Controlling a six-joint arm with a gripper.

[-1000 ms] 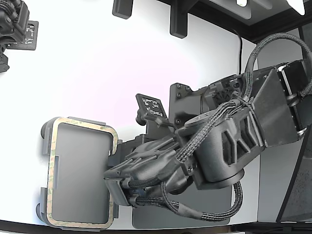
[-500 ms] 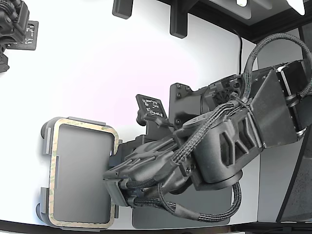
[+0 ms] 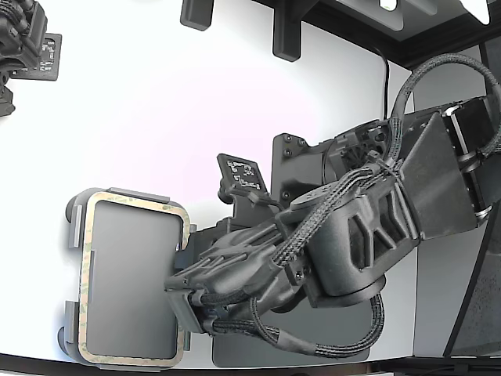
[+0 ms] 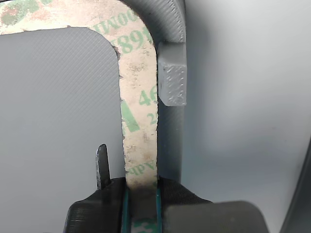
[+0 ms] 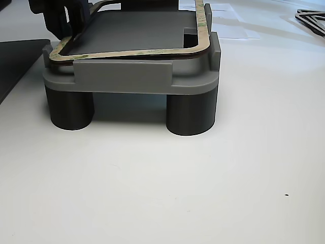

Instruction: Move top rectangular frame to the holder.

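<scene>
Gripping one long side of the top rectangular frame (image 3: 88,266), the gripper (image 3: 182,291) reaches in from the exterior view's right; the tan speckled band lies over the holder (image 3: 72,235), a light grey tray.

Wrist view: jaws pinch the thin papery strip (image 4: 140,121) beside a ribbed grey edge tab (image 4: 173,80).

Other view: the band (image 5: 127,52) looks slightly lifted at the end away from the gripper above the holder's (image 5: 127,81) round feet; letting go now could leave it riding a tab instead of seated.

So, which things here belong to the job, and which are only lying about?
Job:
- rectangular frame
- holder
- gripper, shut on the frame's band

Lying about:
- dark mat
- tagged block
- second arm
</scene>
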